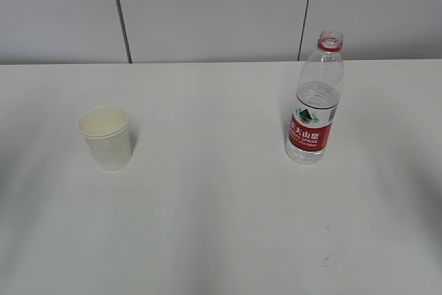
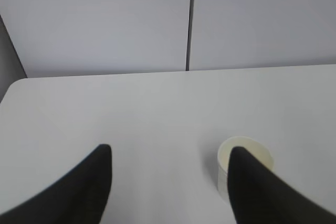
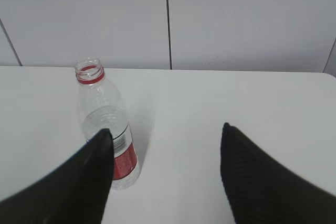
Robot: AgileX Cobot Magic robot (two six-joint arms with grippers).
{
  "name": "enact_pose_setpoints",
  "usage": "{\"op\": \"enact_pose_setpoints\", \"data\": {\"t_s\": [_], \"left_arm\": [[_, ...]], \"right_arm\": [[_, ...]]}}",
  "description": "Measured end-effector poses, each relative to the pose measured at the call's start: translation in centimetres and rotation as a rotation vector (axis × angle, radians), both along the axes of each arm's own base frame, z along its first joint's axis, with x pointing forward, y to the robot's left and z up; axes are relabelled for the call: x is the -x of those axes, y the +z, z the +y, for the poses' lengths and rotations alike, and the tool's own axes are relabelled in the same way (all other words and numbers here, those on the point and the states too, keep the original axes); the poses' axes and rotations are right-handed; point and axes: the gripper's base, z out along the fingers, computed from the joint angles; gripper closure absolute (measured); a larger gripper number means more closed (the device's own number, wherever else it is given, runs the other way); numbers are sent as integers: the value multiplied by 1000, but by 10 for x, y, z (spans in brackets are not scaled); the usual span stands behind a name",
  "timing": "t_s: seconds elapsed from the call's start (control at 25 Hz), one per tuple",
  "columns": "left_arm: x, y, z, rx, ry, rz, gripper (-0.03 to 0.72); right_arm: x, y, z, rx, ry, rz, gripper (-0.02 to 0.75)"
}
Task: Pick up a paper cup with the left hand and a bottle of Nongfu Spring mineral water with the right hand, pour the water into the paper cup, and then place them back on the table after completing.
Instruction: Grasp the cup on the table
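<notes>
A white paper cup point(image 1: 105, 137) stands upright on the white table point(image 1: 207, 226), left of centre; it looks empty. An uncapped clear bottle point(image 1: 315, 105) with a red label stands upright at the right, holding clear water point(image 1: 315, 96). Neither arm shows in the exterior view. In the left wrist view my left gripper point(image 2: 170, 153) is open and empty, with the cup point(image 2: 236, 153) partly behind its right finger. In the right wrist view my right gripper point(image 3: 167, 132) is open and empty, with the bottle point(image 3: 102, 114) partly behind its left finger.
A pale panelled wall point(image 1: 207, 12) with dark vertical seams runs behind the table's far edge. The table's rounded far left corner point(image 2: 16, 85) shows in the left wrist view.
</notes>
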Motion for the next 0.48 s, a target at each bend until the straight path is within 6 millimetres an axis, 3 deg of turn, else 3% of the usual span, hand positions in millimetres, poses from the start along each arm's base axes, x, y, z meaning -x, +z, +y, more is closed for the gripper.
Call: {"op": "enact_pose_setpoints", "data": {"t_s": [0.24,0.48], "left_arm": [[-37,-17,0,-45,3,19,252],[-56,-64,0,-50,11,32,252]], "right_arm": [[-40,-15,0,3,-20,16,262],[-65,-28,0,7,-34,17,262]]}}
